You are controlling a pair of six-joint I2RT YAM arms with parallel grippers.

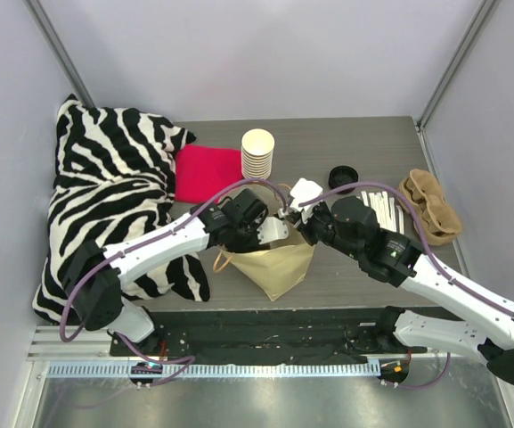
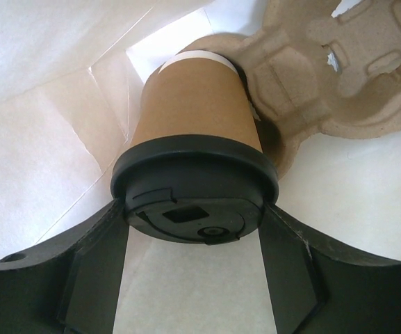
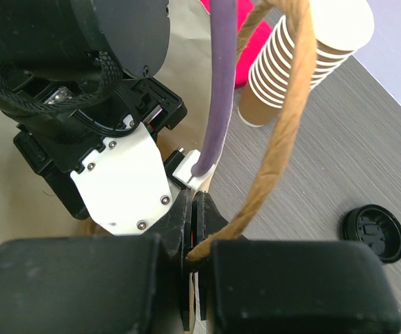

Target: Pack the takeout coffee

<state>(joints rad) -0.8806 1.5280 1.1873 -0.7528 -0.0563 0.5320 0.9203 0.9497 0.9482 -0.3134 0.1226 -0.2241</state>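
Between the left gripper's [image 2: 194, 219] two fingers sits one coffee [image 2: 197, 111]. The fingers press on either side of its black lid, grasping it. The cup is inside the bag [image 1: 279, 263], white paper walls all round it, and its base is seated in a pocket of one pulp carrier [image 2: 339, 76] that also lies in the bag. No second cup shows in that carrier.

Just beside it, at the bag's mouth, the right gripper [image 3: 194, 236] is clenched on one twisted paper handle [image 3: 283, 139], which loops up from between the closed jaws.

Beyond the bag, on the table [image 1: 354, 143], there is one stack of cups [image 3: 304, 62], cream-rimmed and nested upright. One loose lid [image 3: 374, 233] lies flat to the right of the stack, apart from it. Farther right lie several white sticks [image 1: 386, 212] side by side, and past them a pile of pulp trays [image 1: 430, 203]; I cannot tell how many. Left of the stack lies one red cloth [image 1: 208, 172], touching one zebra cushion [image 1: 105, 187] at the table's left side.
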